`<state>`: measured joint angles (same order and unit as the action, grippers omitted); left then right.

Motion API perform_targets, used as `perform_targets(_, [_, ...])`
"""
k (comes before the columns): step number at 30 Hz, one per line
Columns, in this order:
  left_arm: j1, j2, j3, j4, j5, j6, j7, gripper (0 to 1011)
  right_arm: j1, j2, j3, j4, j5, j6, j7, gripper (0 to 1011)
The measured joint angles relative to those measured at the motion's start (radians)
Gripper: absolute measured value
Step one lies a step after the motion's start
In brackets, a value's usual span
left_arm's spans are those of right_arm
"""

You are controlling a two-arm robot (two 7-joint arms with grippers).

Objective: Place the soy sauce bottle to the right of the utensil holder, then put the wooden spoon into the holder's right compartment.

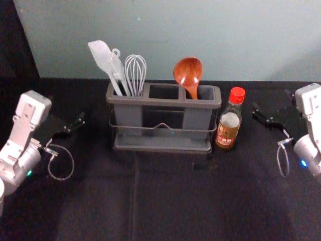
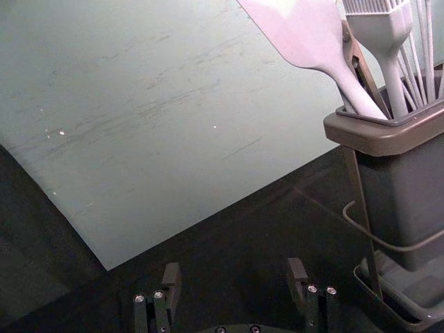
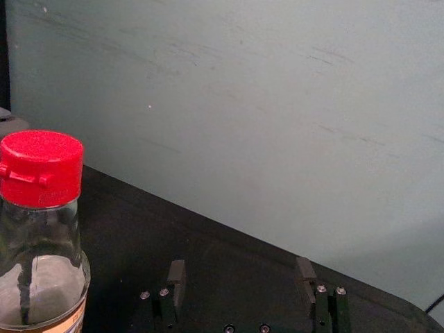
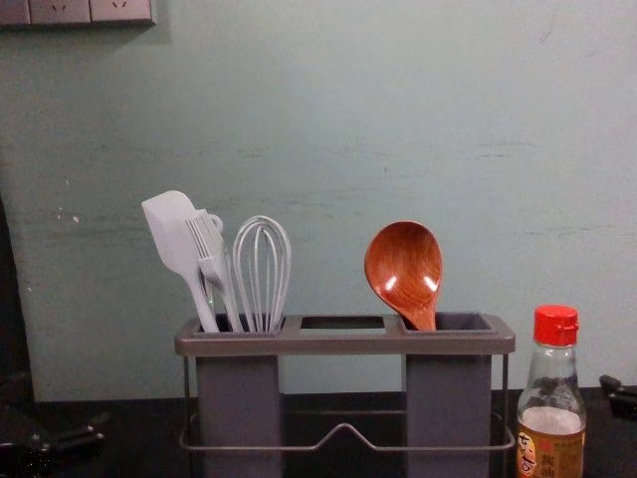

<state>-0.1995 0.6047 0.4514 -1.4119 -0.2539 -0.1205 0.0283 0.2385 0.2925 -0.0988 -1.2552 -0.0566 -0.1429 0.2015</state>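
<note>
Red-brown wooden spoon stands bowl-up in the right compartment of the grey utensil holder, handle against that compartment's left side. Soy sauce bottle, red-capped, is upright on the black-covered worktop, just right of the holder; contact between the two cannot be determined. Left compartment: spatula, basting brush and whisk. Left end effector: fingers spread, left of the holder. Right end effector: fingers spread, to the bottle's right, apart from it.
</note>
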Motion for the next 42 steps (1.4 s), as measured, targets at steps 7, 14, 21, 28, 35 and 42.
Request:
perform_targets(7, [0.0,0.0,0.0,0.0,0.0,0.0,0.0,1005,0.033,-0.024,-0.011,0.074,-0.021,-0.06,-0.025,1004])
perform_targets(14, [0.0,0.0,0.0,0.0,0.0,0.0,0.0,1005,0.034,-0.024,-0.011,0.077,-0.022,-0.062,-0.026,1004])
perform_targets(21, [0.0,0.0,0.0,0.0,0.0,0.0,0.0,1005,0.033,-0.023,-0.011,0.074,-0.021,-0.062,-0.025,1004])
perform_targets(28, [0.0,0.0,0.0,0.0,0.0,0.0,0.0,1005,0.032,-0.022,-0.011,0.073,-0.02,-0.061,-0.024,1004])
perform_targets(35, [0.0,0.0,0.0,0.0,0.0,0.0,0.0,1005,0.032,-0.021,-0.011,0.072,-0.019,-0.061,-0.022,1004])
perform_targets(42, [0.0,0.0,0.0,0.0,0.0,0.0,0.0,1005,0.032,-0.02,-0.011,0.071,-0.018,-0.061,-0.021,1004])
